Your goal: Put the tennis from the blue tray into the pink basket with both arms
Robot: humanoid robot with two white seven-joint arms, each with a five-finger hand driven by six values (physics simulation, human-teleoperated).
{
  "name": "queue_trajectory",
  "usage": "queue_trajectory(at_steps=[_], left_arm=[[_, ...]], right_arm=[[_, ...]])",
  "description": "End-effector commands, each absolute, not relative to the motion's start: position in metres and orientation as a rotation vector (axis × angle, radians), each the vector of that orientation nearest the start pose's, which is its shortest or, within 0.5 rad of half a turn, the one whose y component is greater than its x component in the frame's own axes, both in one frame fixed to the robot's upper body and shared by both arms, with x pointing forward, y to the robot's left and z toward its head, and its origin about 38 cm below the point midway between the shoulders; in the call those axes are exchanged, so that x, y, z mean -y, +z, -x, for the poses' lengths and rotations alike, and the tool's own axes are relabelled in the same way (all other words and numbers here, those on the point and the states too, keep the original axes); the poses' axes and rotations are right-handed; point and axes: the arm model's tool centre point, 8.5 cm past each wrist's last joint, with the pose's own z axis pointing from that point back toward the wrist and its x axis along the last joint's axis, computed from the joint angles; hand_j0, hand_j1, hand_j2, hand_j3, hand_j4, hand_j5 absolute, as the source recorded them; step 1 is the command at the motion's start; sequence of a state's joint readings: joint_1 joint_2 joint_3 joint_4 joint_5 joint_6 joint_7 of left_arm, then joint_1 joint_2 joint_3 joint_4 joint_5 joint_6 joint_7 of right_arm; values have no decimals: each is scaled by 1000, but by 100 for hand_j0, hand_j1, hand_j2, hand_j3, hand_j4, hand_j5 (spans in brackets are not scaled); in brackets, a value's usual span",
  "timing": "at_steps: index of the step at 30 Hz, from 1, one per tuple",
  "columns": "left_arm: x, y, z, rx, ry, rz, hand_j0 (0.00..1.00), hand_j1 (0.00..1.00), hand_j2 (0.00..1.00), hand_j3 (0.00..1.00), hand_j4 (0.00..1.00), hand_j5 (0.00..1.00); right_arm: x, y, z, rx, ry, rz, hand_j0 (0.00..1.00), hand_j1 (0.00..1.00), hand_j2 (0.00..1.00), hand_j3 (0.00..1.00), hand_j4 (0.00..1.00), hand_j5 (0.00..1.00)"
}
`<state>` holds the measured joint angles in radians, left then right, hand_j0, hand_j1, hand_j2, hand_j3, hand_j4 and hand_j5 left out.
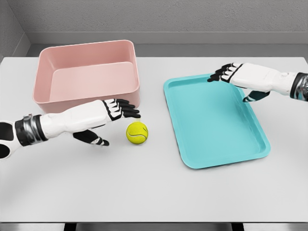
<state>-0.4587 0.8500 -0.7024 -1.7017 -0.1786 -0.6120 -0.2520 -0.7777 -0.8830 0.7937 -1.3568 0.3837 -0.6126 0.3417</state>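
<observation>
My left hand (108,115) has its fingers (126,109) stretched out flat and a little apart, pointing right, with the thumb (94,138) hanging below and nearer; they hold nothing. The fingertips hang just left of the ball (137,132) and slightly farther back, close to it, though I cannot tell whether they touch. The yellow ball sits on the bare white table (144,187), between the basket (86,72) and the tray (214,120), just near of the basket's right front corner. It is not on the tray and not in the basket.

My right hand (240,77) is over the far edge of the tray, its fingers (219,74) loosely extended and pointing left, the thumb (255,95) dropped toward the tray's far right side. It grips nothing either.

The pink basket stands at the far left of the table, upright, its inside showing only its own floor. The tray lies flat on the right, turned slightly, with one corner pointing near. My left forearm comes in from the left edge, my right one from the right edge.
</observation>
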Motion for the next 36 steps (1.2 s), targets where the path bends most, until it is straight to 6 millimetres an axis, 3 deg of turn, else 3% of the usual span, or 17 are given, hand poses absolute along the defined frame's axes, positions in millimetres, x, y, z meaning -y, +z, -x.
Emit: queue_trajectory(at_steps=[1, 4, 5, 9, 10, 11, 17, 21, 25, 30, 36], left_arm=[[-234, 200, -357, 1867, -1845, 16, 100, 100, 100, 100, 100, 100], [-231, 205, -354, 1882, -1855, 22, 100, 100, 100, 100, 100, 100], [-236, 207, -354, 1879, -1835, 32, 100, 100, 100, 100, 100, 100], [-230, 199, -348, 1764, -1881, 218, 100, 100, 100, 100, 100, 100], [-230, 199, -348, 1761, -1883, 222, 100, 100, 100, 100, 100, 100], [-230, 200, -348, 1762, -1886, 218, 100, 100, 100, 100, 100, 100], [-227, 204, -349, 1733, -1906, 276, 100, 100, 100, 100, 100, 100], [-217, 207, -350, 1732, -1908, 347, 100, 100, 100, 100, 100, 100], [-204, 210, -352, 1759, -1933, 359, 100, 100, 100, 100, 100, 100], [-203, 206, -355, 1752, -1961, 315, 100, 100, 100, 100, 100, 100], [-201, 201, -376, 1757, -1908, 292, 100, 100, 100, 100, 100, 100]], right_arm=[[316, 230, -448, 1466, 2079, 477, 100, 100, 100, 100, 100, 100], [312, 193, -430, 1393, 2105, 368, 100, 100, 100, 100, 100, 100], [315, 192, -429, 1384, 2106, 369, 100, 100, 100, 100, 100, 100], [322, 203, -427, 1390, 2108, 400, 100, 100, 100, 100, 100, 100], [327, 213, -421, 1409, 2106, 424, 100, 100, 100, 100, 100, 100], [332, 209, -413, 1414, 2086, 416, 100, 100, 100, 100, 100, 100], [332, 220, -408, 1460, 2060, 416, 100, 100, 100, 100, 100, 100], [354, 224, -402, 1408, 2052, 432, 100, 100, 100, 100, 100, 100], [353, 221, -401, 1405, 2052, 420, 100, 100, 100, 100, 100, 100], [349, 224, -400, 1418, 2060, 419, 100, 100, 100, 100, 100, 100], [345, 225, -399, 1427, 2067, 414, 100, 100, 100, 100, 100, 100]])
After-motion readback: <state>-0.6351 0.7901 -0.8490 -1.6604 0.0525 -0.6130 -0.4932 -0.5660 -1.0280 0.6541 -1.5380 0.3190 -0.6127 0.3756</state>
